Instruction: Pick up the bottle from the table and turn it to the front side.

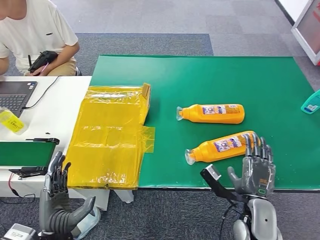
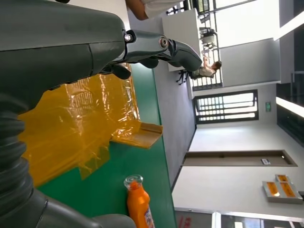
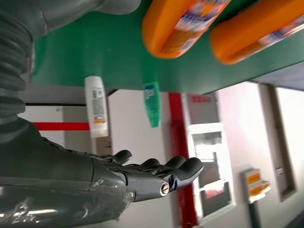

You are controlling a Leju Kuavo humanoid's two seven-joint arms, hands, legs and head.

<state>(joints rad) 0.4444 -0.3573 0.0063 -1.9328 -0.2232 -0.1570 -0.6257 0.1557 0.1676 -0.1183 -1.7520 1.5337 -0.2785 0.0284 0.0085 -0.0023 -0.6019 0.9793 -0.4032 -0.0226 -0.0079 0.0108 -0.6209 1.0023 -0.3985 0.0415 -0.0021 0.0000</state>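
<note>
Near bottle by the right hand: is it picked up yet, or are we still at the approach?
Still at the approach. Nothing looks done: the near bottle and the far bottle both lie on their sides on the green mat. The right hand is raised open beside the near bottle's base, holding nothing; the left hand is open too. Grasp, lift and turn remain.

Bottle labels present; print too small, unreadable.

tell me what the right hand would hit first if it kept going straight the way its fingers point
Probably the nearer orange bottle: the right hand is open, its fingertips already at that bottle's base end. Whether they touch it yet is unclear, since height above the table is hard to judge.
</note>
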